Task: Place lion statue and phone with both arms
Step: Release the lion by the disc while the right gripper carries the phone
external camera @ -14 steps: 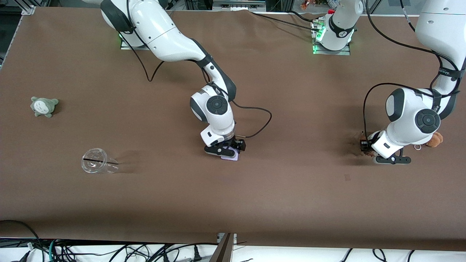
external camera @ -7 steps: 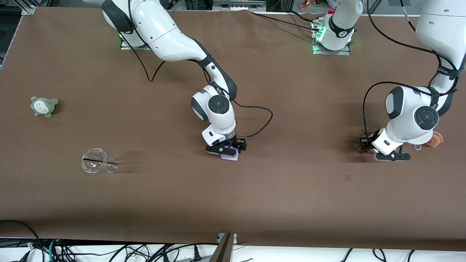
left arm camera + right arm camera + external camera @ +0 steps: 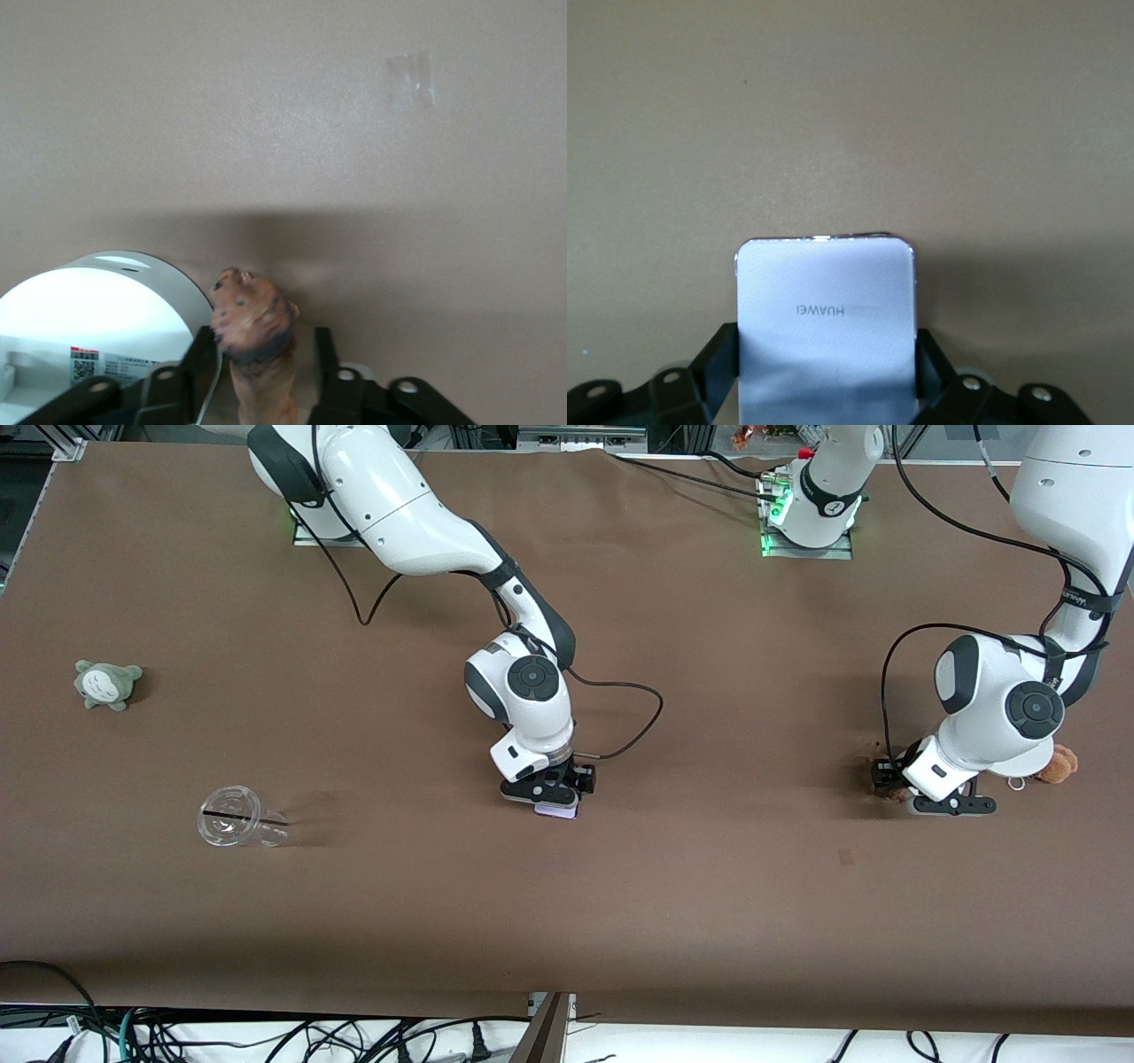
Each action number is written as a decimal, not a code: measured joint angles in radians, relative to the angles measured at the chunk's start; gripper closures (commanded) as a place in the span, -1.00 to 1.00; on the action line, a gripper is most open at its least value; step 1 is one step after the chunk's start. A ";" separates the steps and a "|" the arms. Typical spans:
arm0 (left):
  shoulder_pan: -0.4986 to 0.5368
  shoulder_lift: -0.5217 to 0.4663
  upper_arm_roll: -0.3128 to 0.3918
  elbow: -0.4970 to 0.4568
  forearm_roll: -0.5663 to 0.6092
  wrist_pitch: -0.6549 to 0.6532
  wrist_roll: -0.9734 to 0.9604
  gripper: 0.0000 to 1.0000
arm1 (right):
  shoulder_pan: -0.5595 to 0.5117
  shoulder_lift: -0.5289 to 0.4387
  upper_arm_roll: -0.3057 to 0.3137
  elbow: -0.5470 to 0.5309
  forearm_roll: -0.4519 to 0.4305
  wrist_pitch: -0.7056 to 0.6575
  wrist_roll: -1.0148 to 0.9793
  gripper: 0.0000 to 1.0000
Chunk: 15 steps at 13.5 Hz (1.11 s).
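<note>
While both arms reach down over the brown tabletop (image 3: pixel 709 921), only the right one grips its thing. The right end effector (image 3: pixel 551 795) sits low near the middle of the tabletop, its black fingers (image 3: pixel 718 363) clamped on the two long edges of the phone (image 3: pixel 826 328), a flat pale lavender-white slab with rounded corners and a brand name printed across its centre; from the front camera only a sliver of the phone (image 3: pixel 560 811) shows under the fingers, at or just above the surface. The left end effector (image 3: pixel 897 786) is low toward the left arm's end of the tabletop, opening around the lion statue (image 3: pixel 257 341), whose reddish-brown head with a darker band below it sticks out past the fingers (image 3: pixel 326 367); whether the statue touches the surface cannot be told. An orange-brown plush bear (image 3: pixel 1060 765) with a metal ring lies just beside that arm's wrist. Toward the right arm's end, well apart from both, a grey-green plush toy (image 3: pixel 108 684) lies on the tabletop, and a clear plastic cup (image 3: pixel 237 829) lies on its side nearer to the front camera.
</note>
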 measured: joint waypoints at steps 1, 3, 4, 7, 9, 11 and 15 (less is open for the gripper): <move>0.000 -0.002 -0.001 0.006 0.000 -0.001 0.000 -1.00 | -0.003 0.000 -0.005 0.004 0.000 -0.010 -0.014 -0.37; 0.000 -0.013 -0.015 0.031 0.000 -0.041 0.000 -1.00 | -0.021 -0.006 -0.012 0.018 0.000 -0.051 -0.056 -0.37; 0.000 -0.022 -0.034 0.058 0.000 -0.095 0.000 -1.00 | -0.037 -0.014 -0.012 0.024 0.000 -0.074 -0.082 -0.37; -0.001 -0.047 -0.107 0.197 0.000 -0.311 -0.006 -1.00 | -0.104 -0.053 -0.012 0.034 0.007 -0.147 -0.204 -0.37; -0.002 -0.058 -0.149 0.297 -0.003 -0.435 -0.029 -1.00 | -0.163 -0.080 -0.012 0.034 0.055 -0.195 -0.348 -0.37; -0.002 -0.061 -0.178 0.379 -0.025 -0.518 -0.051 -1.00 | -0.228 -0.107 -0.013 0.027 0.118 -0.237 -0.491 -0.37; -0.002 -0.065 -0.201 0.577 -0.035 -0.748 -0.069 -1.00 | -0.345 -0.153 -0.015 -0.034 0.163 -0.279 -0.716 -0.37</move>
